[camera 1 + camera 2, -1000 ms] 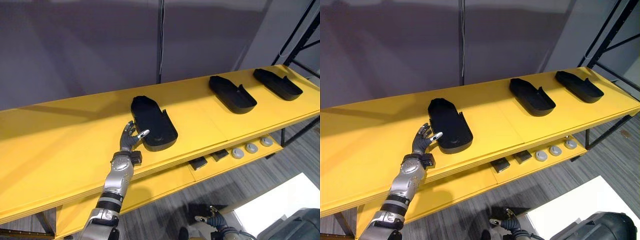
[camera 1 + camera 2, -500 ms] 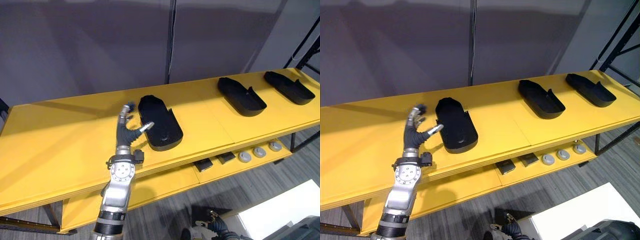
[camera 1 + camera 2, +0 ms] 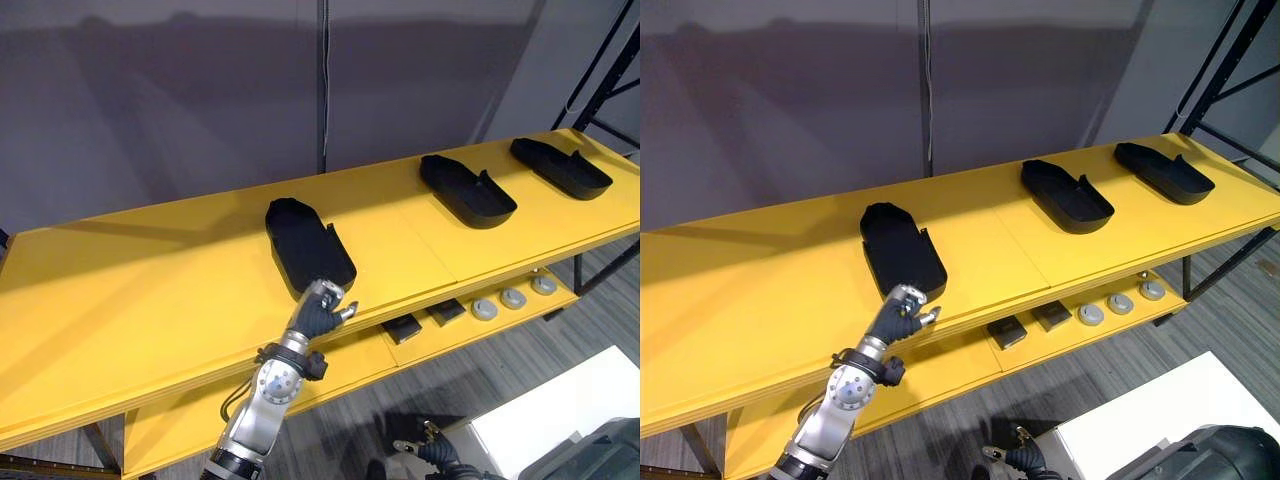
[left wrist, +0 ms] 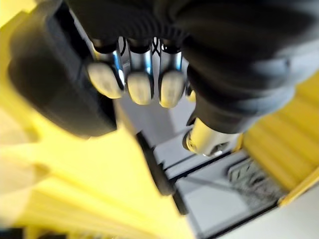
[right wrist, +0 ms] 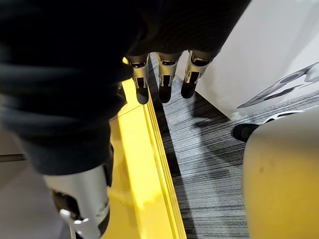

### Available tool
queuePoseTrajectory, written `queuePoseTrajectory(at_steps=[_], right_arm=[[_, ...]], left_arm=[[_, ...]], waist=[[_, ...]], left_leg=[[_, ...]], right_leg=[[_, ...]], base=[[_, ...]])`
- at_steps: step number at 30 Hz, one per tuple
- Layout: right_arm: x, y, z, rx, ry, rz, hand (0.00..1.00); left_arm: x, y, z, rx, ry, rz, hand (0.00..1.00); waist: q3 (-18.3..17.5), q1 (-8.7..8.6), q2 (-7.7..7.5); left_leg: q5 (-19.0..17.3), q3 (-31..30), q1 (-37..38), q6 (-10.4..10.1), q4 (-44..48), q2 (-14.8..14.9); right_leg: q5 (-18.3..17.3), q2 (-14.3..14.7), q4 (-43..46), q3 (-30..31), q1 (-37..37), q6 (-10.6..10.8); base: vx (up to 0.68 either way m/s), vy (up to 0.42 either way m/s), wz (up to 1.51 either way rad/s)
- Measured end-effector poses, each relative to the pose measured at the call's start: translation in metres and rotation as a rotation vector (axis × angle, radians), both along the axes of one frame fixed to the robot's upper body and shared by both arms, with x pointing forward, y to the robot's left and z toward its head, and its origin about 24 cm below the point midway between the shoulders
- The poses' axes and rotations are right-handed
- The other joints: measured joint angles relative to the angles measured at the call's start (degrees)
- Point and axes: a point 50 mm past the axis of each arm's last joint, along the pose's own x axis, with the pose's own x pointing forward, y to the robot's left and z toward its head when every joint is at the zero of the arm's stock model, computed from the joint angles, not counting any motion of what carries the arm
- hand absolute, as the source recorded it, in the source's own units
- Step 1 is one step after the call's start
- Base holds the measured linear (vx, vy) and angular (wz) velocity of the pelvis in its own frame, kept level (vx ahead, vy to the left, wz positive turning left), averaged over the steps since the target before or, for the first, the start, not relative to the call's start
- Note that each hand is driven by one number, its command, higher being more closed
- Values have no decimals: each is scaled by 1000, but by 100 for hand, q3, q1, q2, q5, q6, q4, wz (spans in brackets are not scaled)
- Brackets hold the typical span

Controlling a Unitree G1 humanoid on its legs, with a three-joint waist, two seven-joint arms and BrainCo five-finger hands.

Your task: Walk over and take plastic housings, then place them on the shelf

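Right hand (image 5: 164,74): hangs low by the shelf's front edge over grey floor, fingers loosely straight, holding nothing. Idle.

Left hand (image 3: 320,312): up at the front edge of the yellow shelf (image 3: 130,290), right at the near end of the nearest housing (image 3: 308,245). My fingers are curled in with the thumb out to the side. The wrist view puts the housing beside my knuckles, not inside the curl, so I hold nothing. Whether the knuckles touch its end wall, I cannot tell.

Step, as I judge it: settling this housing on the top board. Its near end sits close to the edge, so a short square push on the end wall would seat it deeper. Then I should draw the hand off low, without hooking the rim.

Housing: matte black plastic, long shallow tray shape, open side up, far end tapered, raised tab on one side wall. It looks light and rigid, likely to slide easily.

Beyond: two more housings (image 3: 467,190) (image 3: 560,167) lie well apart along the same board. Small dark blocks (image 3: 398,327) and round grey discs (image 3: 515,298) sit on the lower board.
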Motion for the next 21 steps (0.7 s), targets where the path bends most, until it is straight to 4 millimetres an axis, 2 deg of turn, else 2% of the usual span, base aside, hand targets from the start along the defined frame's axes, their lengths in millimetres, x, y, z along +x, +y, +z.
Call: queuePoseTrajectory(at_steps=[7, 21], right_arm=[[1, 0, 0, -6, -4, -4, 0], [3, -1, 2, -14, -22, -9, 0]], left_arm=[[7, 2, -23, 92, 72, 25, 100], [37, 26, -21, 169, 54, 209, 100]], waist=[[-2, -44, -3], [18, -179, -37]], left_leg=[[-21, 138, 50, -30, -51, 13], [-64, 293, 76, -88, -62, 41]], right_leg=[[1, 29, -19, 120, -43, 1], [3, 72, -29, 259, -103, 1]], base=[[-12, -10, -10], [-23, -19, -6]])
